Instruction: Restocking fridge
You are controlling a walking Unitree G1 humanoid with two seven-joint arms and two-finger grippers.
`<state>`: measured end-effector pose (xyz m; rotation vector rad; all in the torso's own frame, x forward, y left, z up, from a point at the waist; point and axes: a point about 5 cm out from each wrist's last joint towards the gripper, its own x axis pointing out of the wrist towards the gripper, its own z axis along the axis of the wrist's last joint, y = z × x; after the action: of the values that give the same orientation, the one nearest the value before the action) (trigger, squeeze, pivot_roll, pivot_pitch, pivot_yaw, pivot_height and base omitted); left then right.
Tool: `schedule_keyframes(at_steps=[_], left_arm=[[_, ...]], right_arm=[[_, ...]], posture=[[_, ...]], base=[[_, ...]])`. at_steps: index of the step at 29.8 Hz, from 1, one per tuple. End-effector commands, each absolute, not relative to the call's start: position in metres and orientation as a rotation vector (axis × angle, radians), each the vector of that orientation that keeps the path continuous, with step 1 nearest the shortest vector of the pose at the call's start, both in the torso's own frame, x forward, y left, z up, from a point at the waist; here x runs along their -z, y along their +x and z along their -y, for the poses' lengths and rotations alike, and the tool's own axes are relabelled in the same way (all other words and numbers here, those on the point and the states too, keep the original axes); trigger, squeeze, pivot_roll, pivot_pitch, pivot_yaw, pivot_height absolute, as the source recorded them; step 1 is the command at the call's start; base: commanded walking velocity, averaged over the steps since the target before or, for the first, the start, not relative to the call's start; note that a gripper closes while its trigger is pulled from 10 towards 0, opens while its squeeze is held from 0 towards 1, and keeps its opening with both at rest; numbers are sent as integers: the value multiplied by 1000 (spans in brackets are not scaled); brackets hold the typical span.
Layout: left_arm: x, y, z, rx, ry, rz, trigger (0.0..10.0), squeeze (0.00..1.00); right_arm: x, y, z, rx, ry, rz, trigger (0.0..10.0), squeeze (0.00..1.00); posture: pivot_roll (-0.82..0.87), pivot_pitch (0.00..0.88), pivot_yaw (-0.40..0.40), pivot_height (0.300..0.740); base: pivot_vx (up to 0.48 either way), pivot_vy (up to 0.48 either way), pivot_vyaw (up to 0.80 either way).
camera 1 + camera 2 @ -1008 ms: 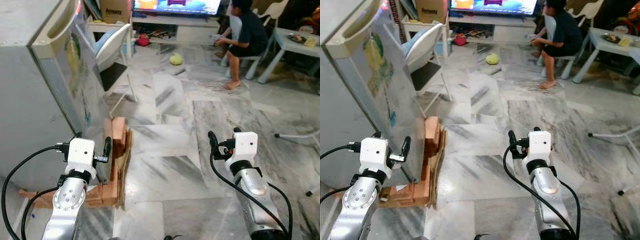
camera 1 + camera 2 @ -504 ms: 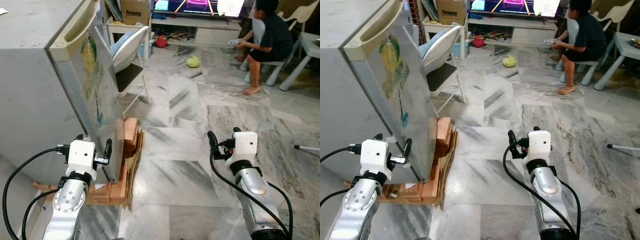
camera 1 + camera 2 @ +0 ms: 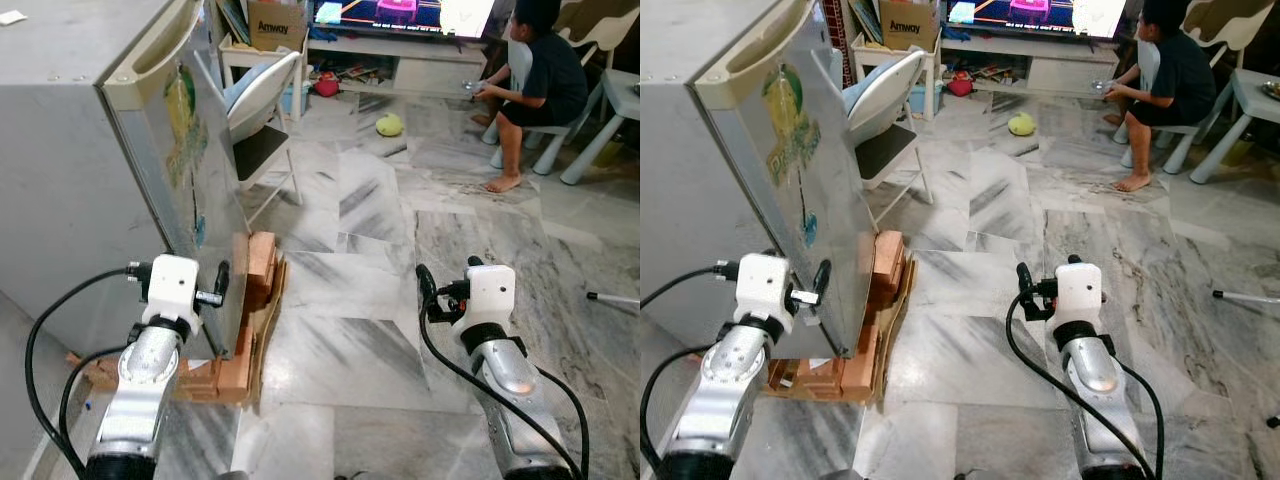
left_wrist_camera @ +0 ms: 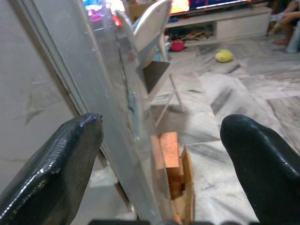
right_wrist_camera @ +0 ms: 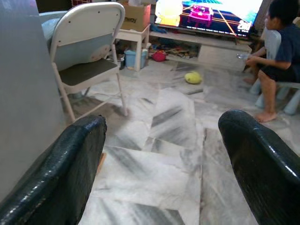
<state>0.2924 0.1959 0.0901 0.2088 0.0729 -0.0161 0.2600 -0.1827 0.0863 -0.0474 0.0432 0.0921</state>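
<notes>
Grey fridge (image 3: 70, 150), grey-veined marble floor (image 3: 370, 300)

The fridge (image 3: 90, 160) stands as a wall on the left, door shut, and the left gripper (image 3: 185, 290) has its fingers spread astride the door's lower edge, so nothing passes there. At the fridge's foot, wooden blocks (image 3: 258, 280) and cardboard crowd the floor. Right of the fridge the marble floor (image 3: 380, 260) lies open, where the right gripper (image 3: 445, 290) hangs with fingers apart. Beyond the fridge a folding chair (image 3: 262, 120) narrows the way; farther off sit a yellow ball (image 3: 389, 124) and a seated person (image 3: 535, 80).
</notes>
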Motion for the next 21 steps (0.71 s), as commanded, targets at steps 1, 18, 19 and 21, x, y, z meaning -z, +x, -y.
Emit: schedule_keyframes(at_steps=[1,18,19,21], left_arm=[[-90,295,-202,-11,208,-74,10000,0],[-88,275,-213,36,220,-71,10000,0],[-89,272,-211,43,218,-68,10000,0],[-91,266,-205,86,208,-56,10000,0]], right_arm=[[-92,259,185,-88,-65,-32,10000,0],[-94,252,177,-104,-59,-62,10000,0],[-94,252,177,-104,-44,-58,10000,0],[-93,252,178,-92,-10,-58,10000,0]], posture=[[-30,55,-37,740],[-11,55,-26,740],[-9,57,-28,740],[-3,59,-31,740]], base=[[0,0,0],[0,0,0],[0,0,0],[0,0,0]])
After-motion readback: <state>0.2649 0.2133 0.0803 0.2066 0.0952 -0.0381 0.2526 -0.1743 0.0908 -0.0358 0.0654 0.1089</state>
